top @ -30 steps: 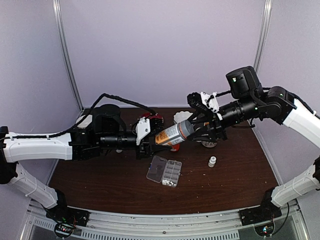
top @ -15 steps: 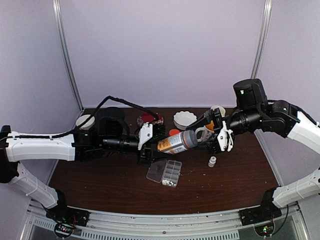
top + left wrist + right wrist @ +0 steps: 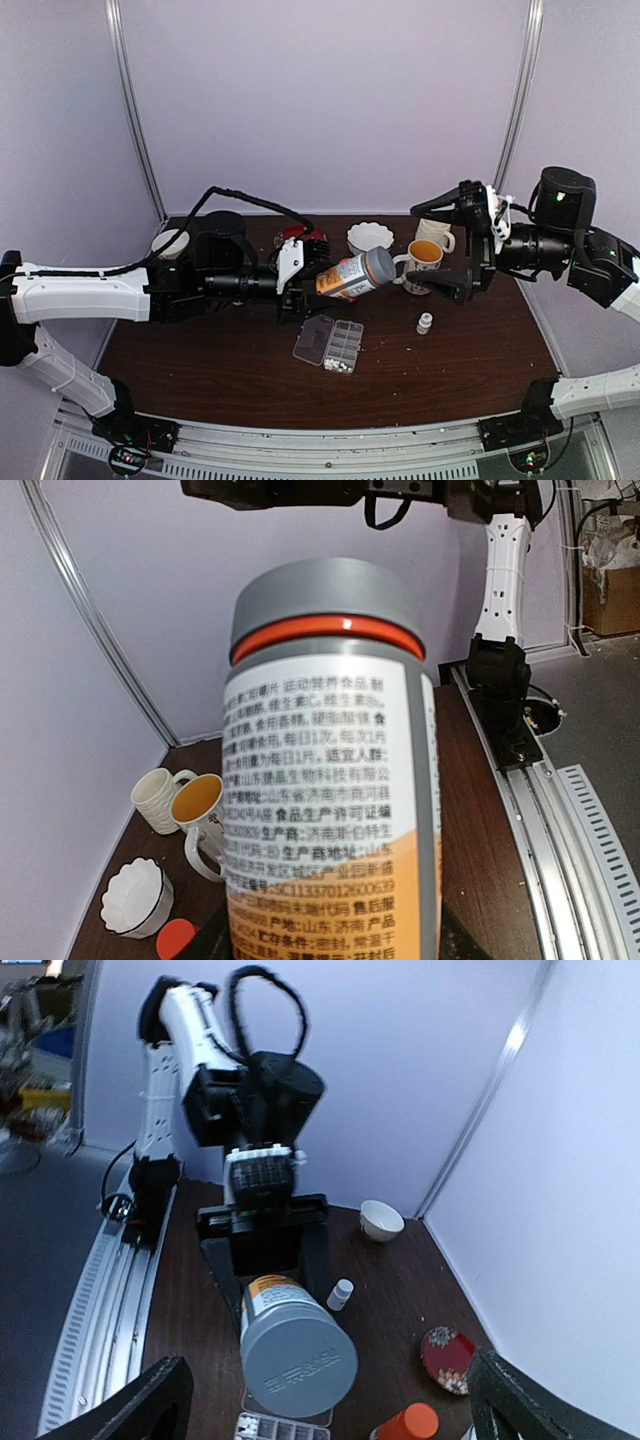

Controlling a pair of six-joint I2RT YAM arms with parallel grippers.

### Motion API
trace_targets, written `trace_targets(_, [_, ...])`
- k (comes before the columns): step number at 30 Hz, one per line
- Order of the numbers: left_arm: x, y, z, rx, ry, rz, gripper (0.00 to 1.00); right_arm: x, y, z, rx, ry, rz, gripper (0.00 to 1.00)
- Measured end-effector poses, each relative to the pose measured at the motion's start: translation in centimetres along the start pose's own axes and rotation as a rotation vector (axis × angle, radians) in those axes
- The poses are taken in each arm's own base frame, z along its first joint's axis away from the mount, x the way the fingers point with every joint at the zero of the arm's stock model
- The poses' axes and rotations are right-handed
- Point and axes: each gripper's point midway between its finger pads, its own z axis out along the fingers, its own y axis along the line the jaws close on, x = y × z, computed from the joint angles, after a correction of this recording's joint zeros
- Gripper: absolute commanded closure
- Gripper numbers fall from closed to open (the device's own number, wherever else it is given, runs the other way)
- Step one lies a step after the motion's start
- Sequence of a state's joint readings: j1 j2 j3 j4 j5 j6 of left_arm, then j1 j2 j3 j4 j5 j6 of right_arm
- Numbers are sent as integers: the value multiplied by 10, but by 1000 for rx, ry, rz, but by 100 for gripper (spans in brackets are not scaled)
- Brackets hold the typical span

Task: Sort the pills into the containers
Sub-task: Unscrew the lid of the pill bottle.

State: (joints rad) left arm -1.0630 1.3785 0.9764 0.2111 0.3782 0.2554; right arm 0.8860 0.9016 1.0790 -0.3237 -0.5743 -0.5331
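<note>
In my left claw [image 3: 300, 284] the bottle [image 3: 350, 277] is pinched by its bottom end, lying sideways, grey cap [image 3: 381, 265] on. Beyond the cap my right claw [image 3: 428, 247] is spread wide, holding nothing. Below the bottle lies the open pill box [image 3: 314, 338], a few pills [image 3: 338, 366] in its cells farthest from my left claw. I think I should keep the bottle steady and close squarely around the cap.

pills [image 3: 338, 366]: too small to count | organizer [image 3: 285, 1428]: cut by edge
</note>
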Motion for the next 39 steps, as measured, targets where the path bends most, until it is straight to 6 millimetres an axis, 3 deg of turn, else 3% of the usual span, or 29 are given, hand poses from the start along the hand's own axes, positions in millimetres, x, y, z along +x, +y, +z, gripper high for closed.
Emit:
trace_targets(6, [0, 1, 0, -9, 2, 2, 93, -16, -36, -17, 179, 1, 490, 0])
trace_targets(12, [1, 5, 0, -26, 8, 9, 93, -38, -40, -20, 149, -21, 811, 1])
trace_targets(16, [2, 8, 0, -44, 15, 17, 93, -29, -39, -6, 121, 66, 996, 14])
trace_targets(19, [3, 9, 0, -53, 18, 21, 93, -9, -34, 11, 109, 177, 1097, 16])
trace_targets(23, [3, 11, 0, -60, 23, 28, 93, 29, -21, 27, 114, 344, 1199, 18])
trace_targets(25, [3, 11, 0, -62, 25, 32, 93, 35, -18, 28, 115, 372, 1220, 20])
trace_targets(29, [1, 12, 0, -66, 23, 37, 93, 41, -14, 31, 111, 400, 1238, 20])
trace_targets(35, [0, 14, -1, -71, 21, 42, 93, 45, -10, 37, 89, 423, 1247, 32])
trace_targets(39, [0, 15, -1, -77, 25, 45, 93, 46, -8, 41, 74, 433, 1251, 34])
